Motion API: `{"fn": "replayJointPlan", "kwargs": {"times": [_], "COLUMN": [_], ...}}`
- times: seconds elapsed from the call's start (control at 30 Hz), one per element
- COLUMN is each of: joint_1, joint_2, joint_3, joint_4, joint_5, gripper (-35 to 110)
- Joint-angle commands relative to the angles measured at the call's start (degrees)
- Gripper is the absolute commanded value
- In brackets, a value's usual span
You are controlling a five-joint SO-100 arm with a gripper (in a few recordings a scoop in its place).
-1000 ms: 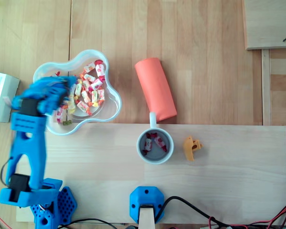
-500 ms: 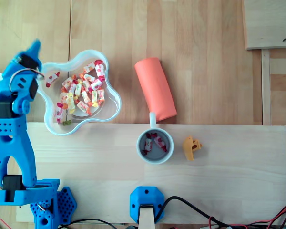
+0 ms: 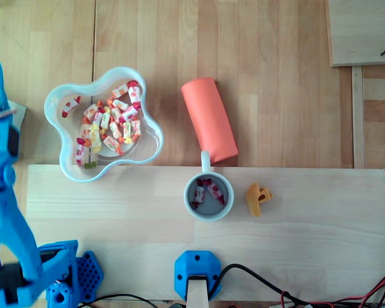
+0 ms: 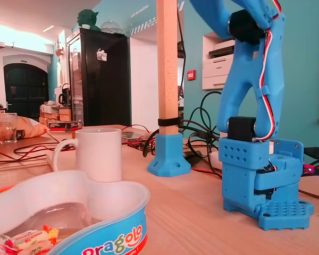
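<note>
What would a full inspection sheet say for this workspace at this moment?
Surface: pale wooden board lying on a wooden table.
Job's things: white flower-shaped plastic bowl holding many wrapped candies; white ceramic mug on the board, a few candies inside.
Clutter: salmon cylinder roll lying beside the mug's handle; small orange plastic piece right of the mug; blue post base.
Grippers: blue arm at the overhead view's left edge, left of the bowl; jaws cut by the edge, open or shut unclear.
Cables: black and red wires along the board's near edge.
Surroundings: black cabinet, printer, teal wall.
</note>
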Motion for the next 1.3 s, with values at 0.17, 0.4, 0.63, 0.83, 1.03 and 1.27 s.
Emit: {"fn": "replayJointPlan", "kwargs": {"times": [0.17, 0.4, 0.63, 0.83, 1.03, 1.27], "joint_1": [1.3, 1.3, 1.3, 1.3, 1.2, 1.2], "joint_2": [24.8, 48.4, 59.9, 60.2, 60.6, 61.1], "joint_3": [23.2, 57.5, 77.5, 78.6, 79.5, 79.8], "joint_4": [-6.4, -27.8, -50.4, -51.8, -51.8, -51.8], "joint_5": [0.5, 0.2, 0.1, 0.2, 0.2, 0.3], "gripper": [16, 16, 16, 16, 16, 15]}}
